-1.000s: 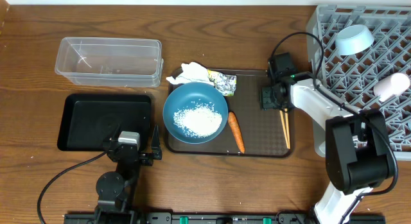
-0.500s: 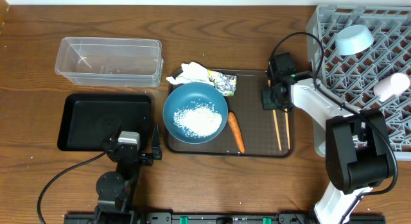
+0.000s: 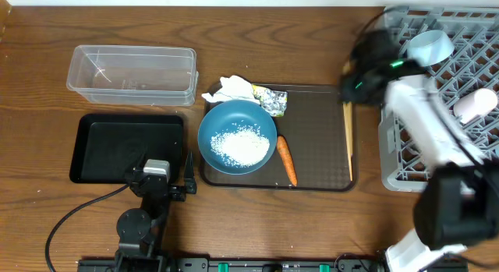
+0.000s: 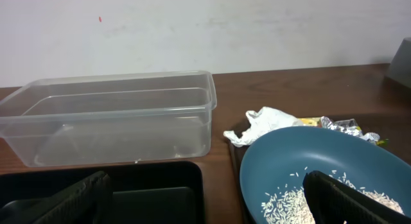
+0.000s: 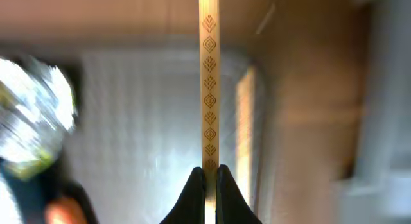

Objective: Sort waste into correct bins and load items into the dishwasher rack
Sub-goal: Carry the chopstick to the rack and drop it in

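Right wrist view shows the right gripper [image 5: 210,178] pinched tight on one patterned wooden chopstick [image 5: 209,76], which runs straight out from the fingertips above the right part of the brown tray [image 5: 154,108]. Overhead, the left gripper [image 3: 162,178] sits spread wide and holding nothing just off the tray's near left corner, while the dark-blue bowl [image 3: 222,120] of rice [image 3: 242,145] rests on the tray's left part, carrot [image 3: 286,159] just beside it

Clear glossy plastic tub [image 3: 131,73], matt black bin [image 3: 129,147], crinkly shiny foil wrapper [image 3: 272,100], chopstick [image 5: 209,83] looks like smooth wood, bit blurry though.
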